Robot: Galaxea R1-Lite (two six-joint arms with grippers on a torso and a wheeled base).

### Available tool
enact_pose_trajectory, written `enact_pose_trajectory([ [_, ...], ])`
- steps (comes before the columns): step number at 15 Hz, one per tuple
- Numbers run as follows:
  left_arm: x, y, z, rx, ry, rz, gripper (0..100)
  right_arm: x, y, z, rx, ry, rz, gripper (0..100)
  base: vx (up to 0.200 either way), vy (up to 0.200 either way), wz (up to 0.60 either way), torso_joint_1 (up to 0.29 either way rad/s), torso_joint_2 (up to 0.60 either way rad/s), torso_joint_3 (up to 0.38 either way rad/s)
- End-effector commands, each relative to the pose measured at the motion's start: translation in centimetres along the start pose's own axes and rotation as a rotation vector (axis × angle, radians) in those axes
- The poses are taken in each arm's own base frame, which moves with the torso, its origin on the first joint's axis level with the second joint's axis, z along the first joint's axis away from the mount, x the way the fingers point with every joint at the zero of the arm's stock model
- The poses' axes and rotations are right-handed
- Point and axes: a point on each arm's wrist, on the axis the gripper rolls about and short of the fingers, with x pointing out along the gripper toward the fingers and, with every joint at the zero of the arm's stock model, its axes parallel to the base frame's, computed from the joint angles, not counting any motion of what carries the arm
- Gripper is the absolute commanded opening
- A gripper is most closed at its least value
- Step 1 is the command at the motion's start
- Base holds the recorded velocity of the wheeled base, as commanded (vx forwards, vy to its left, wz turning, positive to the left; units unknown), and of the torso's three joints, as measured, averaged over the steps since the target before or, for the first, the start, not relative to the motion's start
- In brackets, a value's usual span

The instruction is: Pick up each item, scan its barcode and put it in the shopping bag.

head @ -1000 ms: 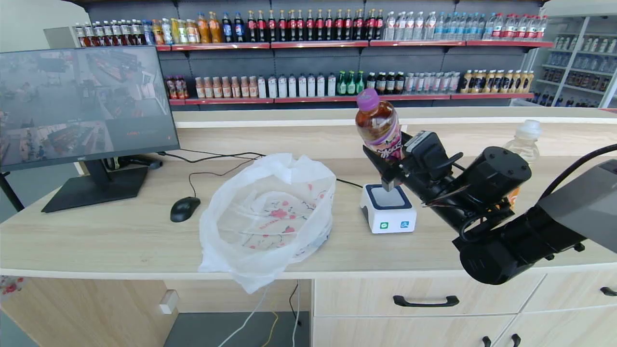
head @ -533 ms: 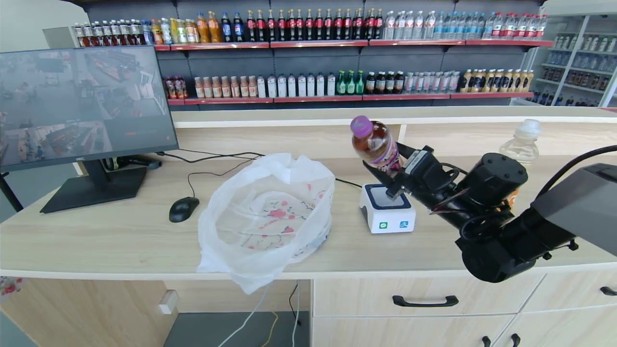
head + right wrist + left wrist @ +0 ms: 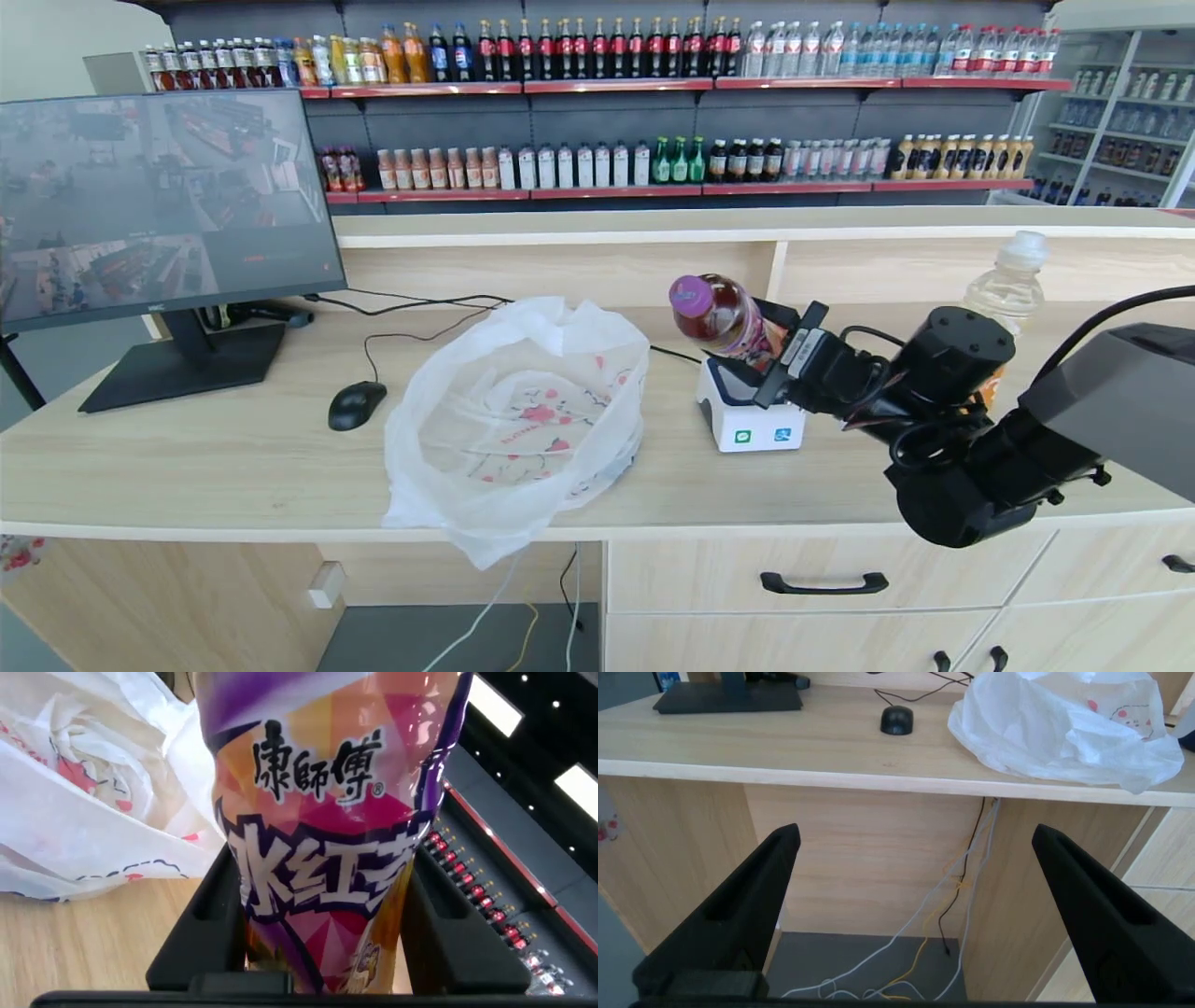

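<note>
My right gripper (image 3: 758, 343) is shut on a brown drink bottle (image 3: 721, 318) with a purple cap and a pink-purple label. The bottle is tilted, cap toward the left, just above the white scanner box (image 3: 750, 422) on the counter. Up close, the bottle's label (image 3: 322, 821) sits between the two black fingers (image 3: 206, 915). The white plastic shopping bag (image 3: 518, 411) lies open to the left of the scanner, also seen as bag (image 3: 84, 793) behind the bottle. My left gripper (image 3: 915, 915) hangs open below the counter's front edge, its fingers wide apart, with the bag (image 3: 1064, 723) above.
A clear bottle with a white cap (image 3: 1008, 280) stands at the right, behind my right arm. A monitor (image 3: 159, 196) and a black mouse (image 3: 357, 404) sit on the left of the counter (image 3: 187, 467). Cables trail behind the bag. Drink shelves line the back.
My right gripper has lowered and tipped the bottle from nearly upright to slanted, cap swinging down and left, closer over the scanner. The left gripper view has no earlier frame.
</note>
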Motion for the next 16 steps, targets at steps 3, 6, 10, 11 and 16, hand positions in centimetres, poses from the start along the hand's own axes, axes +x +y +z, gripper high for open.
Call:
enact_pose_trajectory([
  [3,0.0,0.0,0.0,0.000,0.000,0.000,100,-0.5,-0.2,-0.5,0.003,0.015,0.001,0,0.000,0.000,0.00,0.000,0.00,0.000],
  [6,0.0,0.0,0.0,0.000,-0.001,0.000,100,-1.4,0.0,-0.9,0.010,0.028,0.026,0,0.000,0.000,0.00,0.000,0.00,0.000],
  [10,0.0,0.0,0.0,0.000,-0.001,0.000,100,-1.9,-0.1,-1.3,0.013,0.047,0.024,0,0.000,0.000,0.00,0.000,0.00,0.000],
  [11,0.0,0.0,0.0,0.000,0.000,0.000,100,-2.0,0.0,-1.2,0.014,0.048,0.028,0,0.000,0.000,0.00,0.000,0.00,0.000],
  [16,0.0,0.0,0.0,0.000,0.000,0.000,100,-2.1,0.3,-1.3,0.022,0.052,0.037,0,0.000,0.000,0.00,0.000,0.00,0.000],
])
